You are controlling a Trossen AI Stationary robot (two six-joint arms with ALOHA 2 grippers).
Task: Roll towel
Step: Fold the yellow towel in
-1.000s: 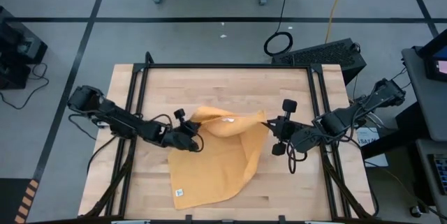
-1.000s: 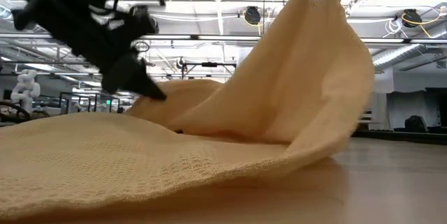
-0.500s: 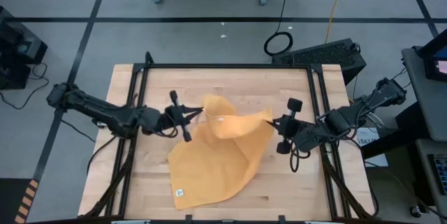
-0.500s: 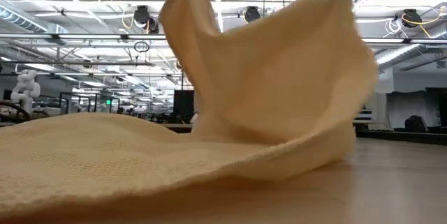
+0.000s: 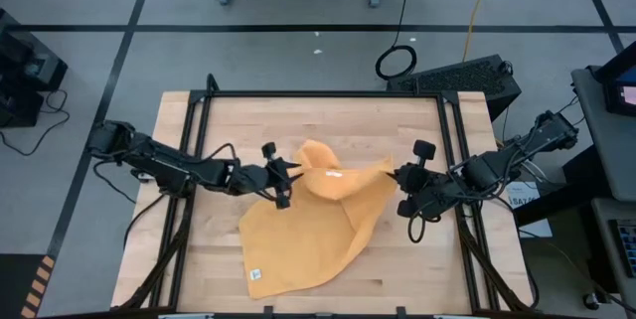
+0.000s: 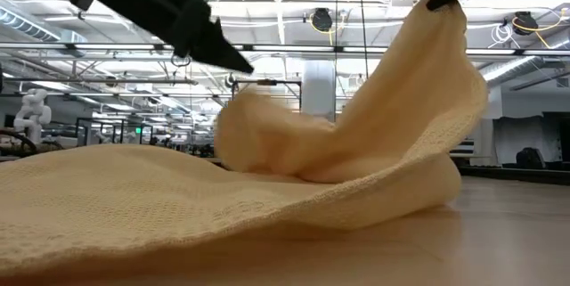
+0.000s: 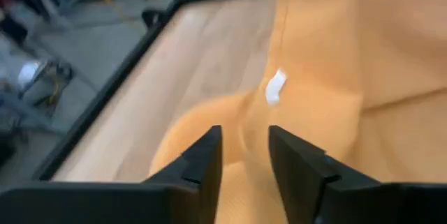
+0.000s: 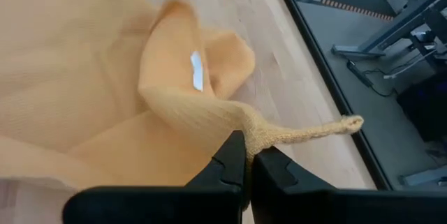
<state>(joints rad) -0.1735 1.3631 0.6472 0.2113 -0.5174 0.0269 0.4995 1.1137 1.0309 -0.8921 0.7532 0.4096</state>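
Note:
The mustard-yellow towel [image 5: 303, 235] lies with its near part flat on the wooden table; one white tag [image 5: 255, 272] is at its near left corner. Its far part is bunched into a loose fold [image 5: 320, 165] with a second white tag [image 8: 197, 70] on it. My left gripper [image 5: 286, 173] is open just left of that fold and above it [image 6: 218, 50], touching nothing; the towel shows beyond its fingers [image 7: 244, 158]. My right gripper [image 5: 395, 174] is shut on the towel's far right corner and holds it up [image 6: 441, 5]. My right gripper pinches the towel's far right corner [image 8: 260, 135] between its two shut fingers; the cloth is bunched there and a short tail [image 8: 342, 123] sticks out past them. The fingers come from the table's right, slanting down. The corner is lifted, and the cloth slopes slack down to the table.
Black frame rails [image 5: 452, 140] run along the table's left, right and far edges. Bare wood [image 5: 328, 120] lies beyond the towel toward the far edge and at the near right [image 5: 417, 269].
My left gripper had lifted the towel's far left corner high; it has now opened, let go and moved a little toward the table's right. The freed corner has dropped into a loose fold at the towel's far side. The right corner stays held up.

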